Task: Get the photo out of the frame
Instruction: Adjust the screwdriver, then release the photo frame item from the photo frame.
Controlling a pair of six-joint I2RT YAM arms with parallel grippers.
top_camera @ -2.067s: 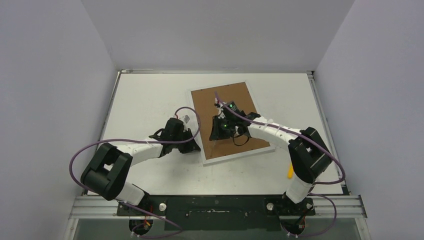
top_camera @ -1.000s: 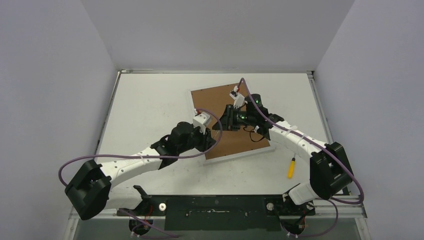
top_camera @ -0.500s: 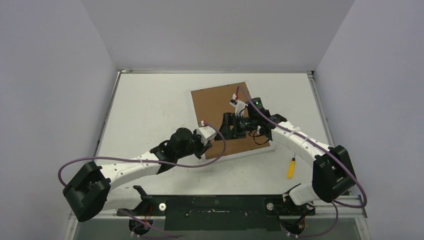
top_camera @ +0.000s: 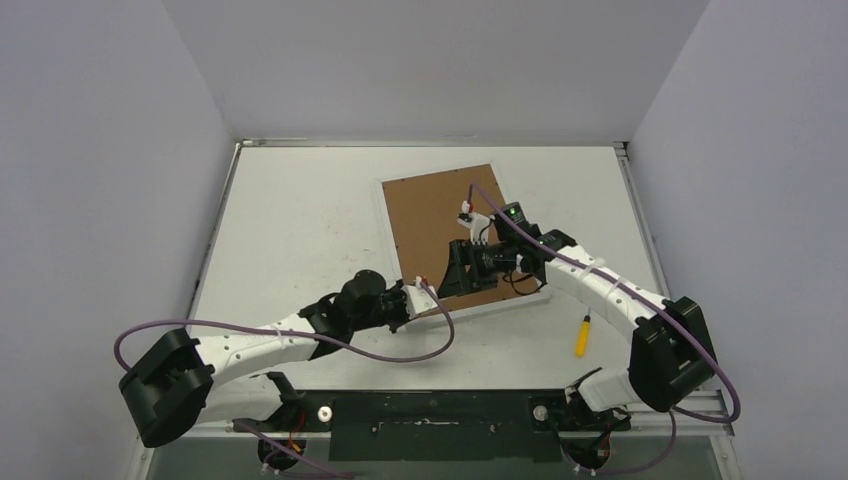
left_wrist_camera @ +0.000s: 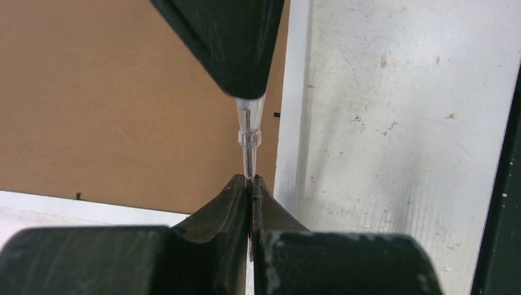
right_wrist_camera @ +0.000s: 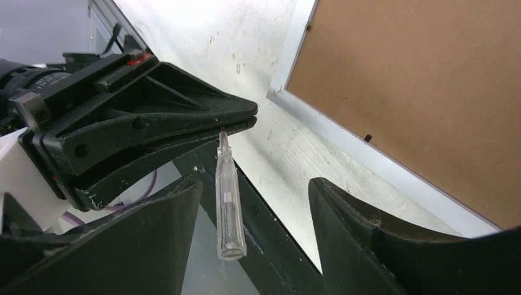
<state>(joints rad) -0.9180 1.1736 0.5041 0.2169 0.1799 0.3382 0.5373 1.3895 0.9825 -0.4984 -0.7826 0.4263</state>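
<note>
Our left hand is clamped on the tip of a clear tool. Our right hand gapes apart around it, near a corner of the frame.

Yellow-handled tool lying on white table, lower right of overhead view; clear slim tool near-vertical, centre-left of right wrist view.
</note>
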